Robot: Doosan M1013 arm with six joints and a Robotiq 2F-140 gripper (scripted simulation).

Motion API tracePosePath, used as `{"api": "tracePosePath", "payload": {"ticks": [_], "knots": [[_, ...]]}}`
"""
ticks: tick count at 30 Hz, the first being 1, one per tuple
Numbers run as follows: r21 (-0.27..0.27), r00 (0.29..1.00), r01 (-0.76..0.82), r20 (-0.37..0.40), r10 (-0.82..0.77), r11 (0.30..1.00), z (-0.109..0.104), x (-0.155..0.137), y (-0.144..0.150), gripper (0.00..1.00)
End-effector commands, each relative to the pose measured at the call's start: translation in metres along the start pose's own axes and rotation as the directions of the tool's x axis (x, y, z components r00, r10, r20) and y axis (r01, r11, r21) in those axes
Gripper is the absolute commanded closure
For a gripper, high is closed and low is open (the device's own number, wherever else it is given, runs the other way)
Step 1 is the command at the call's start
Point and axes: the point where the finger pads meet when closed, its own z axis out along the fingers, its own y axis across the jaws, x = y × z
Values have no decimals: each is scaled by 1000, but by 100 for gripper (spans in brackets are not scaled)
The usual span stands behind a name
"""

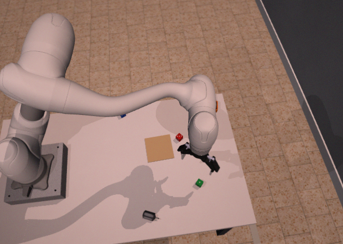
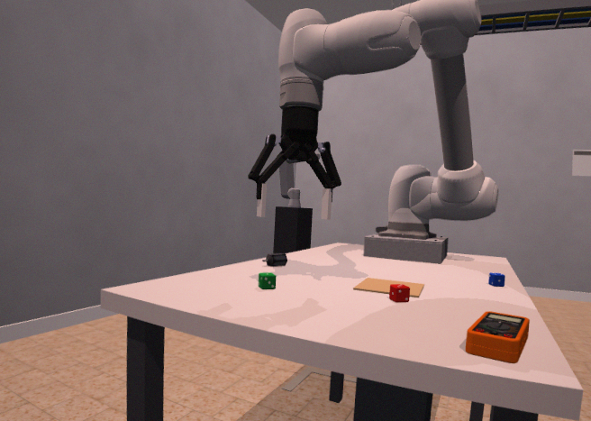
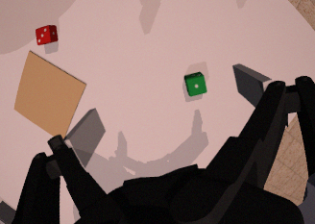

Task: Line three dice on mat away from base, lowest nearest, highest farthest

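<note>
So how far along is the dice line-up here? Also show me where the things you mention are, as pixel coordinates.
Nothing looks placed: the red die (image 1: 179, 137) (image 2: 399, 293) (image 3: 46, 35), green die (image 1: 198, 183) (image 2: 267, 280) (image 3: 195, 85) and blue die (image 1: 123, 115) (image 2: 496, 279) all sit off the square tan mat (image 1: 159, 148) (image 2: 377, 285) (image 3: 48, 94). The black two-finger hand (image 1: 198, 161) (image 2: 294, 216) (image 3: 165, 99) is open, holding nothing. All three placements remain.

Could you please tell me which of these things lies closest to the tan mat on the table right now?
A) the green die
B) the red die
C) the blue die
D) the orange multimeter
B: the red die sits just beside the mat, while the other three lie clearly farther off.
</note>
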Motion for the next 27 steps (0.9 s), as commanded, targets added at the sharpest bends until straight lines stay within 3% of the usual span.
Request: {"api": "tracePosePath", "payload": {"ticks": [1, 19, 27], "knots": [[5, 999, -44, 6, 44, 999, 3, -28, 37, 0], [6, 997, -77, 7, 77, 997, 5, -33, 42, 0], [2, 935, -354, 6, 354, 935, 14, -33, 41, 0]]}}
